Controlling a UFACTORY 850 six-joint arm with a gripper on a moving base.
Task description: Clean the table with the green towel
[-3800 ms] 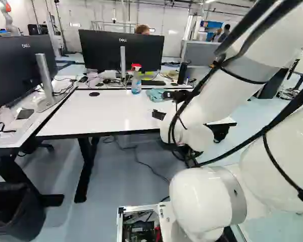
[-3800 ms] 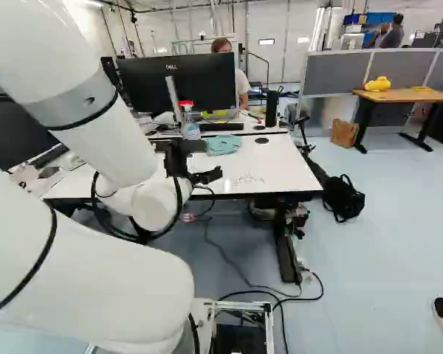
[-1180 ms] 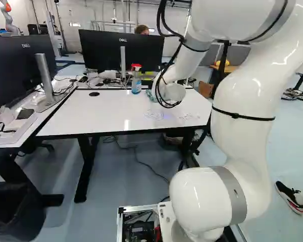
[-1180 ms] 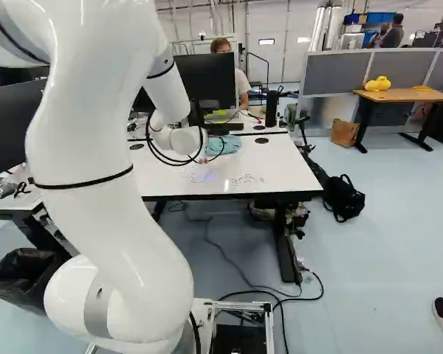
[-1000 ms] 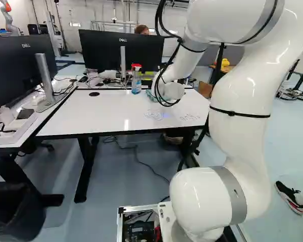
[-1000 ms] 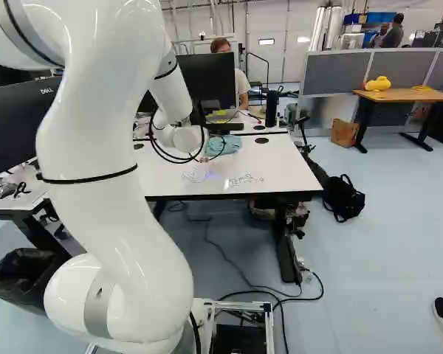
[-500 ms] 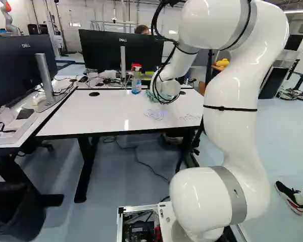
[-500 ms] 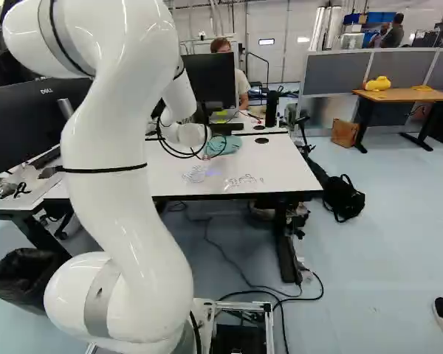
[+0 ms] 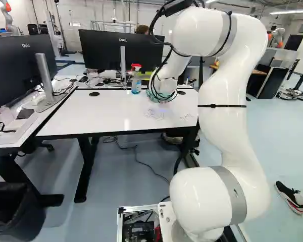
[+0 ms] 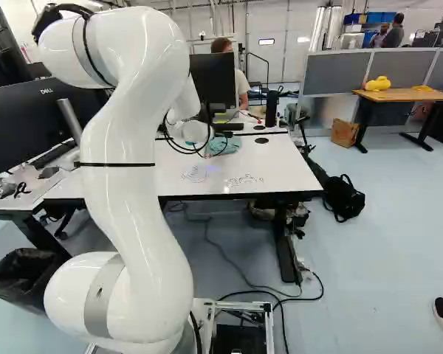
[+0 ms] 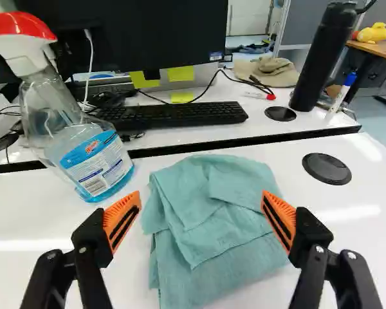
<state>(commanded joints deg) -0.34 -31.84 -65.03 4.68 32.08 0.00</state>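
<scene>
Two fingers [image 11: 119, 222] with orange pads stand wide apart: the hand [image 11: 200, 203] is open and grips nothing. Ahead of it and between its fingers, the green towel [image 11: 209, 225] lies loosely folded on the white counter [image 10: 280, 162], its layers rumpled. How high the fingers stand above the cloth is hard to tell. The towel should prove light, soft and limp, with nothing fragile about it; a shallow grip might catch only the top layer or slide off. The thick folded middle looks the best place to pinch, with fingertips low against the counter.

Beside the towel, close to one finger, stands a clear spray bottle [image 11: 93, 158] with a red and white head and blue liquid; a careless sideways move could knock it. Its label [image 11: 83, 168] is blue and white, with small print. On the towel's other side is a round black cap [image 11: 327, 168]. Beyond the counter's far edge are a black keyboard [image 11: 174, 116], yellow notes [image 11: 180, 73] and a dark bottle [image 11: 321, 58].

Nearer the base, the right base view shows faint drawn marks [image 10: 245, 180] on the counter, not readable as words. Wiping them appears to remain, once the towel is gripped
</scene>
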